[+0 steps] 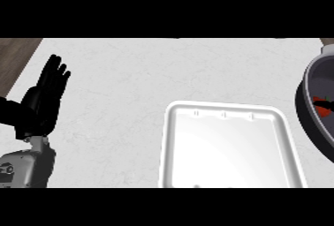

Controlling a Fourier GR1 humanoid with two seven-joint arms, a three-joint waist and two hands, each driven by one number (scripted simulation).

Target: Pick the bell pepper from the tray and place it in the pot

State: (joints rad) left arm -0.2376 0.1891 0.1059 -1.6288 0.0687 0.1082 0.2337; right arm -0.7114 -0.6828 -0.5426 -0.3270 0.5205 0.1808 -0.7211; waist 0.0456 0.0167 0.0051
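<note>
**Pepper reads as in the pot, not on the tray**

Nearest you: the tray (228,150) sits bottom centre. It's white and shallow, with a raised rim and three small slots along its far wall. The pepper isn't in it.

Left of the tray, well apart: the left forearm (26,167) comes in from the lower edge. The left hand (44,99) above it is open, fingers straight and pointing up, holding and touching nothing. That's a resting pose. The right hand shows only a black finger at the pepper in the pot, so you get little read on it.

Right of the tray, slightly farther: the pot (302,103), dark grey and cut off by the view's edge. Inside is a red patch with a green speck, which I read as the bell pepper (323,106), lying low in the pot near the tray-side wall. Only a sliver shows, so you can't tell which way up it lies.

Beyond the tray: the pale surface (130,70) runs to its far edge, with a strip of wooden floor (16,53) at far left.

Judgement: the place step looks done and there's nothing left to pick from the tray.

If you need to re-grasp:
- Expect it to be light, hollow and fairly stiff.
- The smooth waxy skin may slip between fingers, and the lobed body will roll unevenly.
- Take it round the widest part, fingers and thumb on opposite sides, not by the stem.
- The pot wall will crowd the hand, so come in from above.
</note>
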